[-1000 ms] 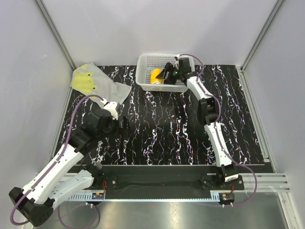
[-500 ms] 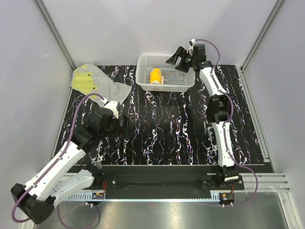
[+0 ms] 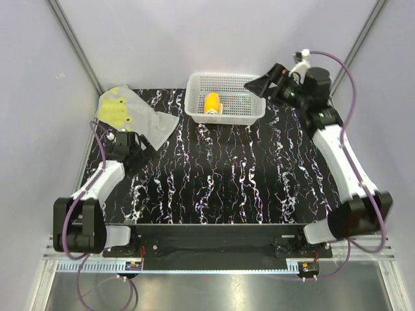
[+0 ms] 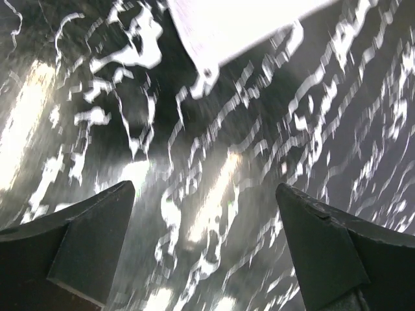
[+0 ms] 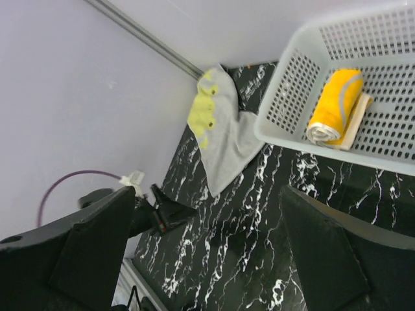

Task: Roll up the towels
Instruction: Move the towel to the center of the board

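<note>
The orange towel (image 3: pixel 211 103) lies rolled up inside the white basket (image 3: pixel 194 87); it also shows in the right wrist view (image 5: pixel 334 103). The grey towel with yellow-green blotches (image 3: pixel 133 115) lies spread flat at the table's far left, also in the right wrist view (image 5: pixel 224 133). My left gripper (image 3: pixel 141 146) is open and empty, low over the table just in front of the grey towel, whose pale corner (image 4: pixel 233 26) shows ahead of the fingers. My right gripper (image 3: pixel 264 81) is open and empty, raised beside the basket's right end.
The black marbled tabletop (image 3: pixel 227 175) spans the enclosure, with grey walls and metal posts around it. The basket's perforated wall (image 5: pixel 292 110) stands at the far middle. My left gripper (image 5: pixel 165 210) shows in the right wrist view near the left wall.
My right gripper has risen out of the basket and swung right, leaving the orange roll inside. My left arm has folded back left, bringing its gripper close to the grey towel.
</note>
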Available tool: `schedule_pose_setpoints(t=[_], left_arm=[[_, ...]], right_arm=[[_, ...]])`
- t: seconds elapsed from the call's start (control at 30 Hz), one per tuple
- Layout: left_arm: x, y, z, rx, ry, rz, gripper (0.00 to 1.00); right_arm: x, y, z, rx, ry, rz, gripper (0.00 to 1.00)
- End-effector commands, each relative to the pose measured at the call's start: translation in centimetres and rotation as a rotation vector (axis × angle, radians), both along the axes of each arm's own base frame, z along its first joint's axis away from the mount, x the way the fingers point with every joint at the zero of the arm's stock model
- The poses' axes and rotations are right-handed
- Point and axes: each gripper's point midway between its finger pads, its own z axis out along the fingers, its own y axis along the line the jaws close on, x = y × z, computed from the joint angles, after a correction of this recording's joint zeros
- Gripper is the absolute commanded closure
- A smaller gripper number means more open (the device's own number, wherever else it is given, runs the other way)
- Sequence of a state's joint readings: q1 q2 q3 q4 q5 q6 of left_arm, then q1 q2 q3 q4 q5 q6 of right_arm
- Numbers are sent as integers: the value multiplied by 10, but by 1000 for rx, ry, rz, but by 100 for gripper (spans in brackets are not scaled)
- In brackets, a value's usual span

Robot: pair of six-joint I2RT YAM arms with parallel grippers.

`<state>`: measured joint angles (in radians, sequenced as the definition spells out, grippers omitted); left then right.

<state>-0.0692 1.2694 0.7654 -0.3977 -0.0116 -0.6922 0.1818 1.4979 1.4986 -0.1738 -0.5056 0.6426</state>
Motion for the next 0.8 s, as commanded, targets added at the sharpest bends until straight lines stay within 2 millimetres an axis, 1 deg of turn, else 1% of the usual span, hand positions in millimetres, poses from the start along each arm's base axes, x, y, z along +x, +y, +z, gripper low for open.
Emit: schedule_pose_setpoints(t=[0.0,0.03,0.07,0.1,0.13,0.17,0.2,0.23,0.27,0.3,0.33,0.4,0.43,0.47,0.5,0.57,0.6,0.67,0.7,0.77], left_arm=[[42,-1,3,-126,-120,51,5],[46,0,-1,-135,-120,51,7],[53,-4,-2,-154,-137,40,7],[55,-5,-18,-163,-95,36,8],[61,2,-22,-169,-90,53,10],[67,4,-25,-171,-95,59,10],[69,5,-37,-178,-67,74,10],[72,5,-40,-184,-66,76,12],[75,7,-42,-187,-71,84,14],[76,8,-50,-185,-52,90,16],[77,8,-53,-182,-44,93,16],[83,15,-58,-165,-35,112,17],[87,18,-58,-162,-38,117,18],[88,18,-64,-164,-23,112,19],[90,19,-64,-159,-25,112,26],[93,19,-64,-163,-26,109,35],[94,18,-63,-164,-27,104,48],[98,19,-63,-157,-23,100,63],[99,19,-63,-157,-22,96,73],[101,18,-63,-154,-22,71,90]], right_arm=[[-28,-13,-16,-6,23,-65,0],[-43,-15,-5,4,-7,-64,1],[-50,-15,-7,11,-4,-60,0],[-57,-16,-21,12,31,-58,0],[-67,-18,-16,19,17,-60,0],[-72,-19,-19,22,24,-59,0],[-76,-19,-31,24,46,-59,0],[-83,-20,-29,29,40,-58,0],[-86,-21,-33,27,47,-58,0],[-89,-21,-41,23,60,-54,0],[-93,-21,-41,19,59,-53,0],[-97,-23,-51,-4,85,-53,0],[-100,-24,-50,-8,81,-54,0],[-102,-25,-53,-17,86,-55,0],[-103,-26,-56,-21,93,-56,0],[-105,-26,-57,-27,87,-56,0],[-105,-27,-59,-30,92,-56,0],[-105,-25,-62,-28,103,-50,0],[-104,-25,-64,-27,107,-48,0],[-103,-23,-66,-16,109,-39,0]])
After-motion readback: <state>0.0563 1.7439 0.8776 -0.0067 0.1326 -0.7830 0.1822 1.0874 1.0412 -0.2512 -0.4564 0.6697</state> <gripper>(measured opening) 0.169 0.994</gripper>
